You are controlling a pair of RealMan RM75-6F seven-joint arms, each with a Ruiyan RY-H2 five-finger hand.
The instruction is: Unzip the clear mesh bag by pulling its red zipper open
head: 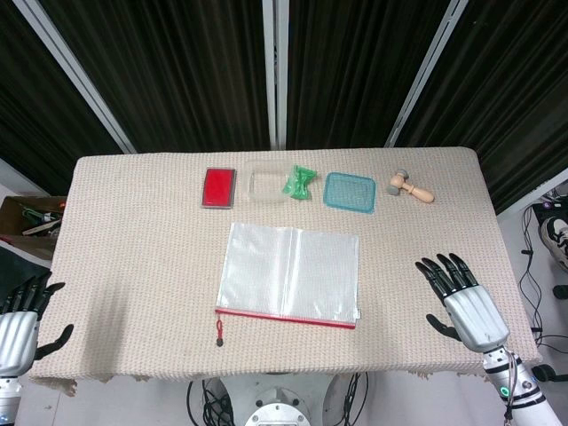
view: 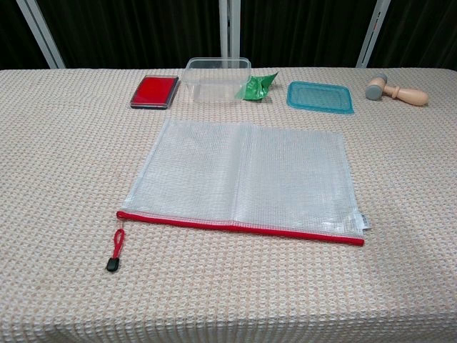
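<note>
The clear mesh bag (head: 289, 273) (view: 246, 179) lies flat in the middle of the table. Its red zipper (head: 286, 318) (view: 239, 227) runs closed along the near edge. A red cord pull with a black tab (head: 219, 332) (view: 115, 253) trails off the zipper's left end toward me. My left hand (head: 22, 318) hovers at the table's near left corner, fingers spread and empty. Over the near right part of the table, my right hand (head: 464, 300) is also spread and empty, well right of the bag. Neither hand appears in the chest view.
Along the far side sit a red flat case (head: 218, 187) (view: 155, 91), a clear plastic tub (head: 270, 184) (view: 216, 79), a green crumpled wrapper (head: 300, 182) (view: 258, 86), a teal lid (head: 350, 192) (view: 320, 97) and a small wooden mallet (head: 410, 186) (view: 397, 90). A box of clutter (head: 31, 220) stands off the left edge.
</note>
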